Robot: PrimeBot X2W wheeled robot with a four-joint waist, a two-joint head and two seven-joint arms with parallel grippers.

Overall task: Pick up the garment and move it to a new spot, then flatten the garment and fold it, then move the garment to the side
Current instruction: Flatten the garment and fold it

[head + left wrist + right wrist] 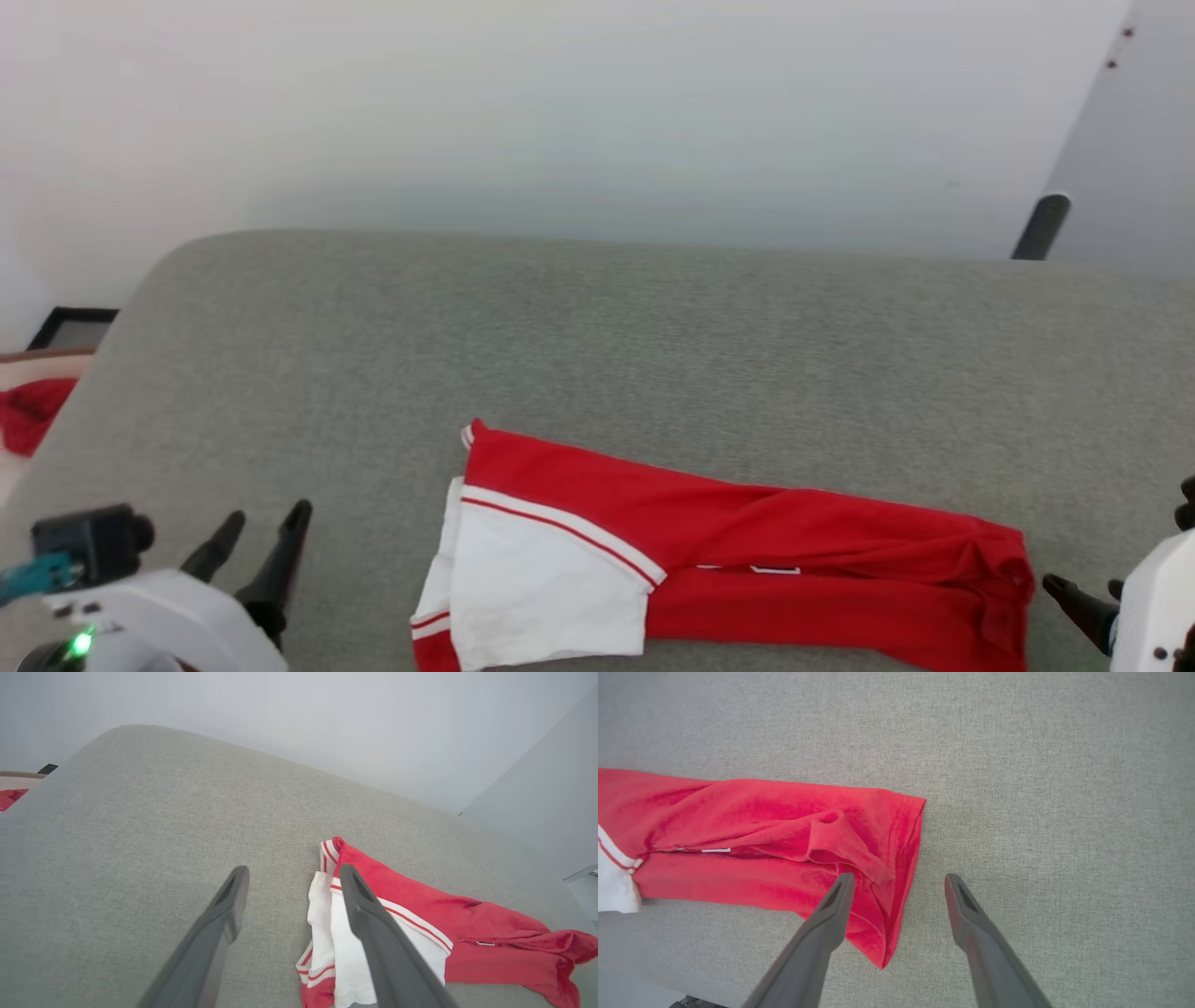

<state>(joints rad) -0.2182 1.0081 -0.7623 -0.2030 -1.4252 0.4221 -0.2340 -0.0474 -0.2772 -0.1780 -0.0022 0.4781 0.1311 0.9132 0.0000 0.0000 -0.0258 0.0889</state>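
The left gripper (267, 515) has its two dark fingers spread well apart with nothing between them. It stands over bare grey cloth surface (597, 327). The garment (747, 532) lies to this gripper's right, folded into a long red band running away from it, with a strip of bare cloth between the fingers and the nearest edge. The end nearest the left gripper is the white sleeve (541, 588) with its red-striped trim, folded on top of the red body. In the left wrist view, the right-hand finger (373, 924) crosses in front of that sleeve while the other finger is seen against plain grey; whether it touches the sleeve cannot be told from that view. The right gripper (900, 877) is also wide open and holds nothing. The garment's far end, the red hem (910, 849), lies just ahead of and to the left of its fingertips. Its left-hand finger (831, 914) overlaps the lower corner of the hem in the right wrist view, and its other finger is over bare cloth beside the hem. Whether that finger presses on the fabric cannot be told. A thin white line shows in the fold along the middle of the red band.
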